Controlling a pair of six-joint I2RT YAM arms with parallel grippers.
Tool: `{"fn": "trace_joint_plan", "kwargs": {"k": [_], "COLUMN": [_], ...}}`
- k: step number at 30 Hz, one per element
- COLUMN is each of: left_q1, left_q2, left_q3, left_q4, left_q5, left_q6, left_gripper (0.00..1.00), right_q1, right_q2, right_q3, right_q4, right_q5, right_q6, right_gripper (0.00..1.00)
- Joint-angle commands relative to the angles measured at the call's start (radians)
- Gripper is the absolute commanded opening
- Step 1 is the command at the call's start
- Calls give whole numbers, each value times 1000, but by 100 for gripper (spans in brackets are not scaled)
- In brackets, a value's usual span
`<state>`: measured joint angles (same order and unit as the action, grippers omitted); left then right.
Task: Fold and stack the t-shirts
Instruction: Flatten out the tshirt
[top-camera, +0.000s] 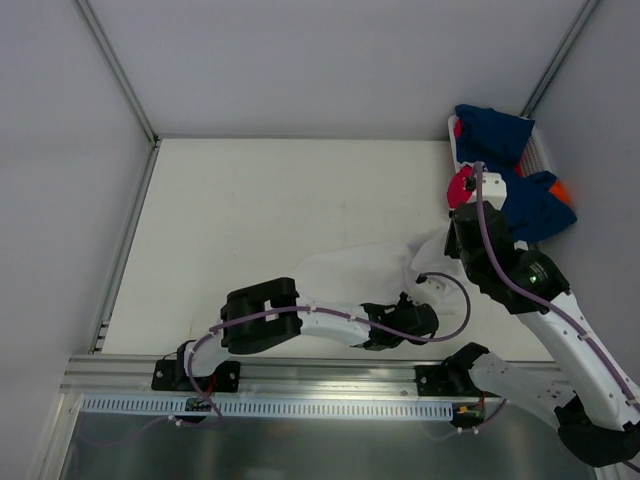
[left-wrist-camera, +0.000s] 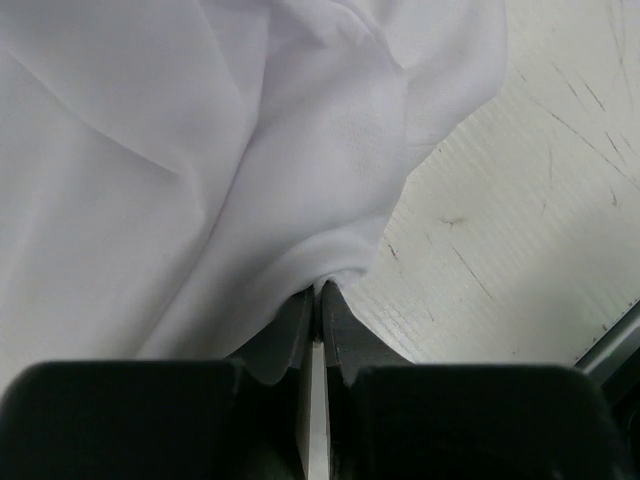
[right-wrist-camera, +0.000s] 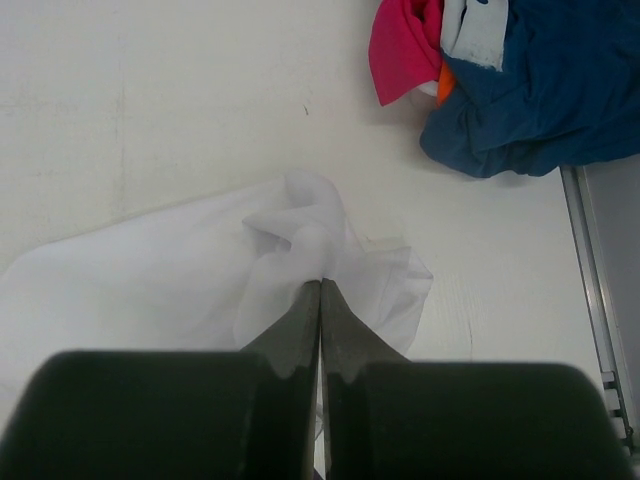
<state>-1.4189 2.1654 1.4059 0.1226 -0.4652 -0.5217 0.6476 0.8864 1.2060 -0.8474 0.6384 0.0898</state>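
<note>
White t-shirt (top-camera: 355, 272) lies crumpled on the table (top-camera: 250, 220) near the arms. The 2 claws each pinch it: left gripper (left-wrist-camera: 320, 292) on a fold, right gripper (right-wrist-camera: 320, 283) on a bunched edge. Navy and pink shirts (top-camera: 520, 200) are piled far right.

We see a matte cream tabletop (top-camera: 250, 220) spreading wide to the left of the left gripper (left-wrist-camera: 318, 290) and beyond it. Just to that gripper's right, the surface carries fine dark scratches (left-wrist-camera: 470, 270) and a faint woven grain. Pale grey walls (top-camera: 330, 60) close the space on three sides, joined at the far corners by slanting aluminium struts (top-camera: 115, 70). To the right of the right gripper (right-wrist-camera: 321, 283), a grey metal rail (right-wrist-camera: 600, 260) borders the tabletop. Behind both grippers, along the near edge, runs an aluminium beam (top-camera: 300, 372) with a white slotted strip (top-camera: 300, 407) under it. The light is soft and even, and shadows are weak.
</note>
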Motion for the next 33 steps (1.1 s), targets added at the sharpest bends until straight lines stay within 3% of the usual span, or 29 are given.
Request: {"fn": "trace_joint_plan", "kwargs": {"k": [1,7,9,14,16,19,22,27,33], "left_q1": [3,3,3,8,9,9,3,-17,-32], "left_q2": [68,-39,-94,-401,-564,-755,-849,-865,-917], "left_q3": [-21,-31,-13,56,70,100,189,404,556], "left_q4": [-178,-287,-397,-705,-757,-775,-776,-768,-768], "left_q5": [-23,-128,-226,-478,-585,-673,-800,-1053,-1106], "left_q6": [-8,-6,-3,3,32,135,286,508,640], "left_gripper": [0,0,0,0,0,0,0,0,0], "right_q1": [-6,-6,-6,-6,-8,-8,-11,-9,-9], "right_q2": [-32,-29,-20,-4,2,6,11,32,123], "right_q3": [-5,-14,-19,-31,-29,-10,30,183,479], "right_q4": [31,30,30,30,28,28,28,4,-65], "right_q5": [-2,20,35,70,81,80,72,92,106], "right_q6": [7,7,8,14,11,1,-7,-65,-173], "right_gripper": [1,1,1,0,0,0,0,0,0]}}
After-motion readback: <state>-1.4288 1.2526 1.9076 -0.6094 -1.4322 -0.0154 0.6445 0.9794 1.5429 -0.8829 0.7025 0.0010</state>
